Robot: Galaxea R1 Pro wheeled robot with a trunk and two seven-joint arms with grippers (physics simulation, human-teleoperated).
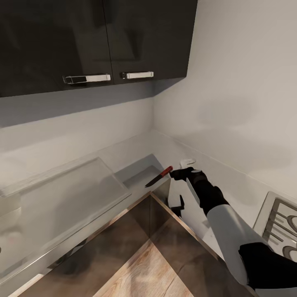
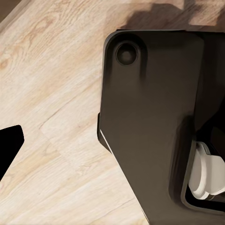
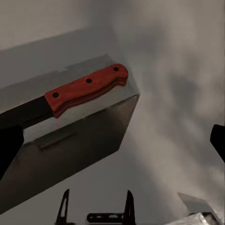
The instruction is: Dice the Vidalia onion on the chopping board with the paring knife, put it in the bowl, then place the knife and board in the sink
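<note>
- Kitchen corner: pale walls, and the grey countertop point(image 1: 136, 150) wraps round the middle of the head view, wood floor at the bottom.
- Two dark wall cabinets point(image 1: 95, 39) upper left, one white handle each, two handles counted.
- Flat drainboard point(image 1: 66, 194) lies at left centre.
- One arm on show: the right arm point(image 1: 231, 231) reaches up from the lower right, forearm stretched toward the corner.
- Right gripper point(image 1: 178, 173) sits just right of centre at the knife's handle end; clenched or released, I cannot tell.
- One paring knife point(image 1: 159, 176), red handle, dark blade pointing down-left, over the counter corner.
</note>
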